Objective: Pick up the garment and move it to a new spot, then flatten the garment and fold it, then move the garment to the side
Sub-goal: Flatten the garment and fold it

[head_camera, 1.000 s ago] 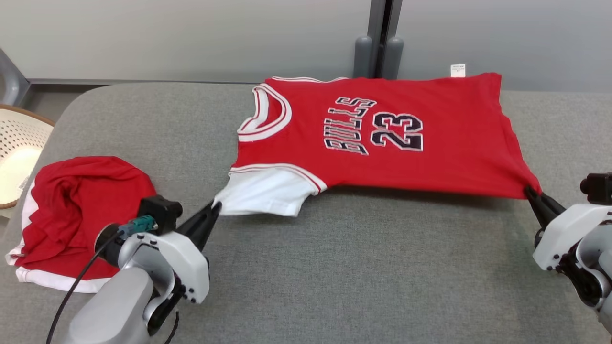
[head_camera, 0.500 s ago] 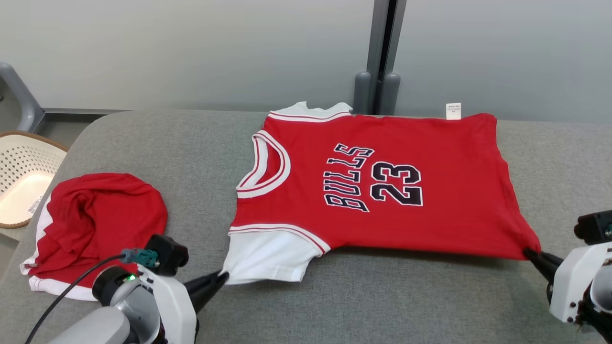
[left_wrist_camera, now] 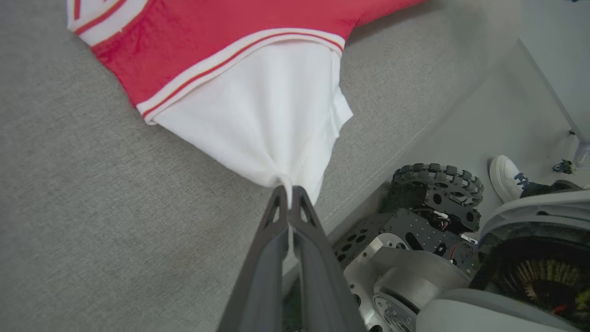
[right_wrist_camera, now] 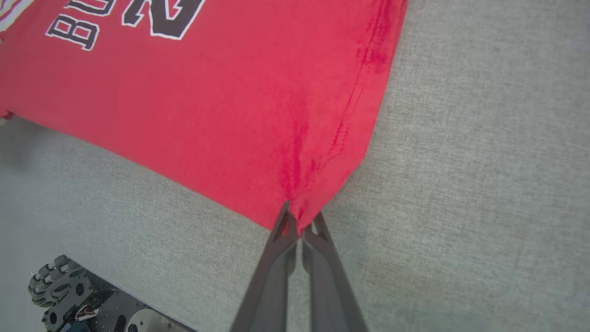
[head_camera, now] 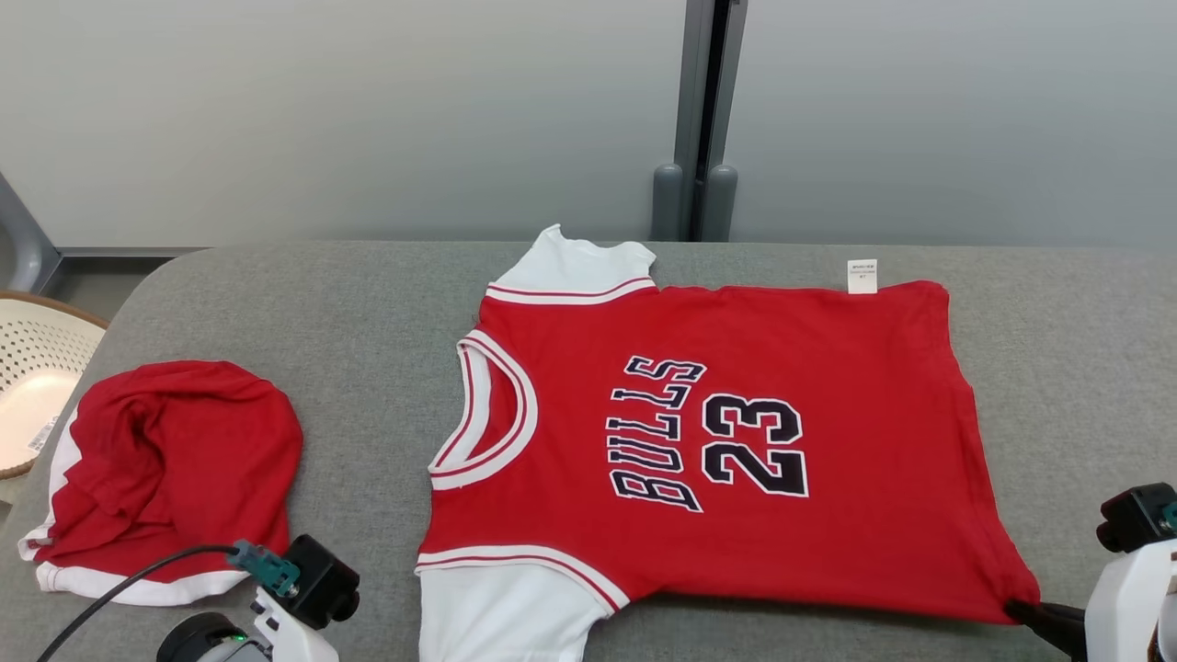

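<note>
The garment (head_camera: pixel 736 441) is a red jersey with white sleeves and "BULLS 23" on it, spread out over the grey table (head_camera: pixel 322 303) with its near side held up. In the left wrist view my left gripper (left_wrist_camera: pixel 289 192) is shut on the edge of the near white sleeve (left_wrist_camera: pixel 267 120), bunching the cloth. My right gripper (right_wrist_camera: pixel 300 222) is shut on the near corner of the red hem (right_wrist_camera: pixel 322 175); its dark tip (head_camera: pixel 1022 610) meets that corner at the lower right of the head view. The near sleeve (head_camera: pixel 506 616) runs off the bottom edge there.
A second red and white garment (head_camera: pixel 175 460) lies crumpled at the table's left end. A white perforated basket (head_camera: pixel 37 368) stands beyond that end. My wheeled base (left_wrist_camera: pixel 428 207) sits below the table's near edge, with a person's white shoe (left_wrist_camera: pixel 504 177) on the floor beside it.
Both grippers have drawn the stretched garment toward the near edge, and its near side is still held up off the table, with the far sleeve showing. The head camera has shifted as well.
</note>
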### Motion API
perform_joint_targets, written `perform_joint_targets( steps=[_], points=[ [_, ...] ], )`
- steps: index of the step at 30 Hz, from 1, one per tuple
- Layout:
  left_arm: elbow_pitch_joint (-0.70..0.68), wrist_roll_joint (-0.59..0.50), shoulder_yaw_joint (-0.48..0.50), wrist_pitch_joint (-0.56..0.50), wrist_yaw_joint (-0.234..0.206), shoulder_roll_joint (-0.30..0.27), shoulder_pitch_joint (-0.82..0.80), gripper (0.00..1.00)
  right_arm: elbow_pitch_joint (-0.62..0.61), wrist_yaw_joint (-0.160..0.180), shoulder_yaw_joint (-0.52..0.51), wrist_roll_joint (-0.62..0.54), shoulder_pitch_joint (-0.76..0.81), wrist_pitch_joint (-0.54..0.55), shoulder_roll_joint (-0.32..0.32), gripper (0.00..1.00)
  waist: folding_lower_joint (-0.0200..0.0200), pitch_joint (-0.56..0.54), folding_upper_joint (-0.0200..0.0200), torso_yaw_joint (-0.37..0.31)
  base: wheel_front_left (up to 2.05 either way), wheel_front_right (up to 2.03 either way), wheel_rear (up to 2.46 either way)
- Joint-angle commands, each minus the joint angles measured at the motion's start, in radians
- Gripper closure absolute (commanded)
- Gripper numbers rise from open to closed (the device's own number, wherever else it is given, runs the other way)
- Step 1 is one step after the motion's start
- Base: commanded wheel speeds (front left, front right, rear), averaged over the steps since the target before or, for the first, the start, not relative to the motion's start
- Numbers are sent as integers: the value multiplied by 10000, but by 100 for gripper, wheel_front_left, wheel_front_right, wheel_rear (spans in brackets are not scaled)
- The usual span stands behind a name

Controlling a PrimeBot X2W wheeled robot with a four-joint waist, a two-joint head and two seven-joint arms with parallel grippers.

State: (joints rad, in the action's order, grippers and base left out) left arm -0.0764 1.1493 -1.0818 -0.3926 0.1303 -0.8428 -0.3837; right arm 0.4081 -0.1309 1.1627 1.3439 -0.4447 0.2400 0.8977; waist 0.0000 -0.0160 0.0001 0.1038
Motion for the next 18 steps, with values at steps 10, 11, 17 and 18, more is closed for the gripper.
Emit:
perform_joint_targets(
  steps=[10,11,17,18],
  points=[
    [-1498,509,-93,-1069,-449,-1091,162,100,-1242,5,206,831,71,954,984,100,0,-89,-1,-299,0,0,0],
    [-1531,447,-55,-1042,-499,-1112,97,100,-1291,5,149,873,-16,952,1005,100,0,-76,-1,-325,0,0,0],
    [-1423,-182,120,-901,-723,-1014,-355,100,-1321,5,-14,739,-540,1015,915,100,0,129,-1,-410,0,0,0],
    [-1399,-386,128,-885,-730,-994,-485,100,-1297,5,-50,701,-662,1051,891,100,0,240,-1,-422,0,0,0]
  ],
)
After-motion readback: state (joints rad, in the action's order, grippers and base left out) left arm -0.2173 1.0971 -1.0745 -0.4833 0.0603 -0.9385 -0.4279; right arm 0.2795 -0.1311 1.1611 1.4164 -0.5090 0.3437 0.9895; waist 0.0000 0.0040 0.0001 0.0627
